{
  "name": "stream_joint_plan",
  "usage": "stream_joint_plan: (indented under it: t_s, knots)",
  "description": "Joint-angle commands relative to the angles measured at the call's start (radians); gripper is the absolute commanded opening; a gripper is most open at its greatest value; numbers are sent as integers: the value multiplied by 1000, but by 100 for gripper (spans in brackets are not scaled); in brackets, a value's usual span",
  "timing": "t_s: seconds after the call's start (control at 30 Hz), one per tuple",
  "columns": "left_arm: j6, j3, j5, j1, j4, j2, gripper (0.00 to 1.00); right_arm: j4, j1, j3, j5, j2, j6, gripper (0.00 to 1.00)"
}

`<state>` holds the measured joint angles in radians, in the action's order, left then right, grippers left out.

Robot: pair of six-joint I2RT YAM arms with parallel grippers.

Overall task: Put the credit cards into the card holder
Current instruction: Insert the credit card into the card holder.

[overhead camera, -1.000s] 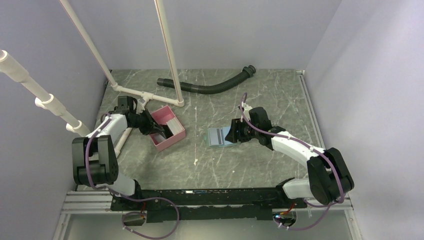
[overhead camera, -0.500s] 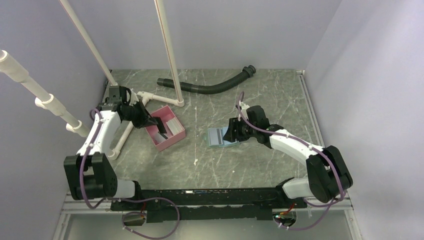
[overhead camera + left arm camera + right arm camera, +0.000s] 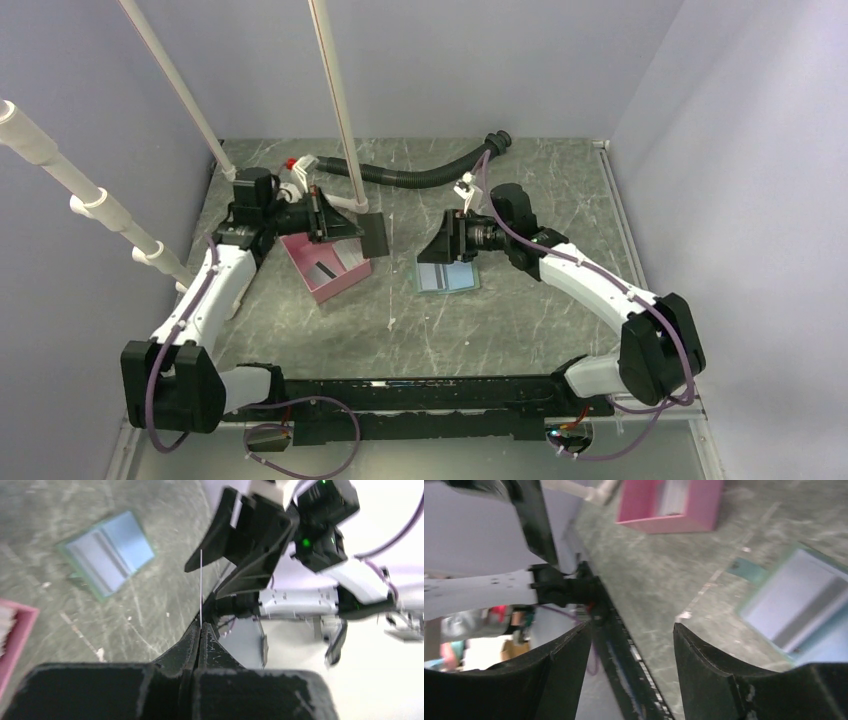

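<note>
While left claw [image 3: 201,630] pinches a card [image 3: 372,235] (edge-on), left of card holder [image 3: 447,277], right claw [image 3: 631,635] agape above it.

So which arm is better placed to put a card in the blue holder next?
Right: the left gripper is shut on a thin card, held up near the pink box. The right gripper is open and empty by the card holder, so it can take the card from the left one.

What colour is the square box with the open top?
Pink. The box shows best in the top external view.
</note>
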<state>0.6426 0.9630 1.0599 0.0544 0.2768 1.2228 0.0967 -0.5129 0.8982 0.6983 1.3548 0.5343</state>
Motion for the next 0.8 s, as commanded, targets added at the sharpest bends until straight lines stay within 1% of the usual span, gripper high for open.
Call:
stream_joint_plan:
  t_s: [0.0, 0.13, 0.2, 0.3, 0.37, 0.47, 0.6, 0.77]
  knots:
    - [98, -39, 163, 90, -323, -76, 0, -207, -4, 43, 199, -61, 190, 61]
    - [45, -25, 172, 149, -315, -79, 0, -351, -4, 22, 262, -97, 280, 56]
    - [44, -21, 179, 165, -324, -69, 0, -430, -4, 12, 292, -108, 320, 55]
    - [47, -20, 177, 181, -338, -54, 0, -503, -8, 4, 310, -124, 360, 53]
    - [34, -13, 171, 196, -327, -43, 0, -483, -19, 11, 296, -132, 340, 52]
    - [26, -6, 149, 224, -321, -36, 0, -403, -42, 37, 265, -126, 275, 52]
    - [7, 14, 105, 268, -290, -37, 0, -408, -67, 30, 233, -113, 269, 50]
    - [31, 40, 47, 299, -280, -57, 0, -380, -77, 15, 178, -104, 260, 45]
